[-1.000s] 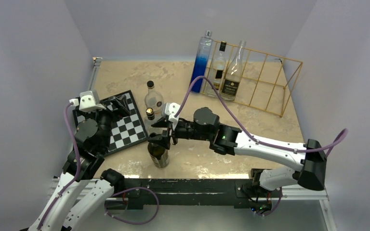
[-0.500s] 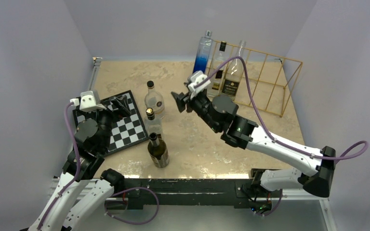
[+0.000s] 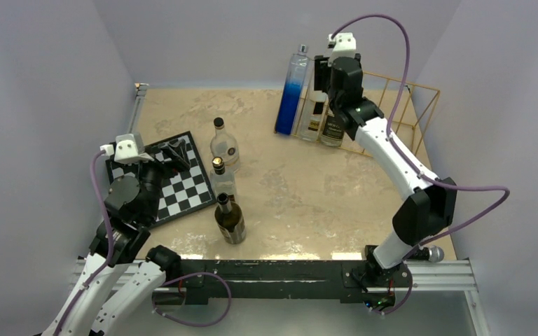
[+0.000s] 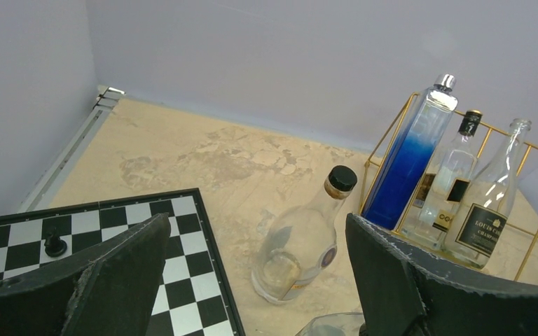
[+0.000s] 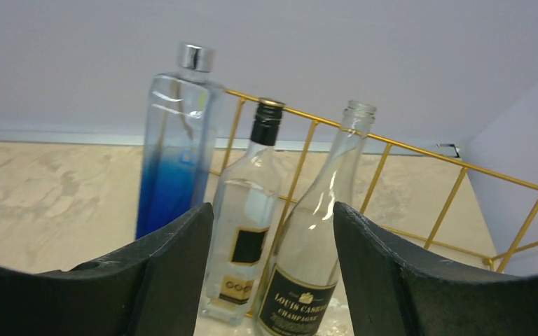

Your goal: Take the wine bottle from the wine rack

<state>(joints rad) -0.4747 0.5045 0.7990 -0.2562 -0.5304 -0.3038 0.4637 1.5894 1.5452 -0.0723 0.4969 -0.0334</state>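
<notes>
Wine bottle (image 5: 308,231): clear glass, open mouth, black label reading "CHAMPAGNE". It is standing in the wine rack (image 3: 415,83) at the far right of the table (image 3: 308,189), leaning slightly, with gold bars behind it.

Neighbours: a black-capped clear bottle (image 5: 245,224) is standing just beside it on the left. A blue-tinted bottle (image 5: 171,161) with a silver cap is standing at the rack's left end. You cannot tell whether that one is inside the frame or just outside it.

Right arm: you are holding the right gripper (image 5: 272,231) high at the rack, near the bottle tops, as the overhead camera shows. Its fingers (image 5: 175,266) are standing well apart and are closing on nothing. In the wrist view, the wine bottle and the black-capped bottle are both showing in the gap between them, and no pad is touching glass.

Left arm: your left gripper (image 4: 258,224) is hanging above the checkerboard (image 3: 182,185) on the left side of the table. It is spread wide and carrying nothing.

Off the rack: three bottles are standing on the table near the board. These are a round clear bottle (image 3: 223,145), a small gold-capped bottle (image 3: 222,180) and a dark bottle (image 3: 230,222) nearest the arm bases.
</notes>
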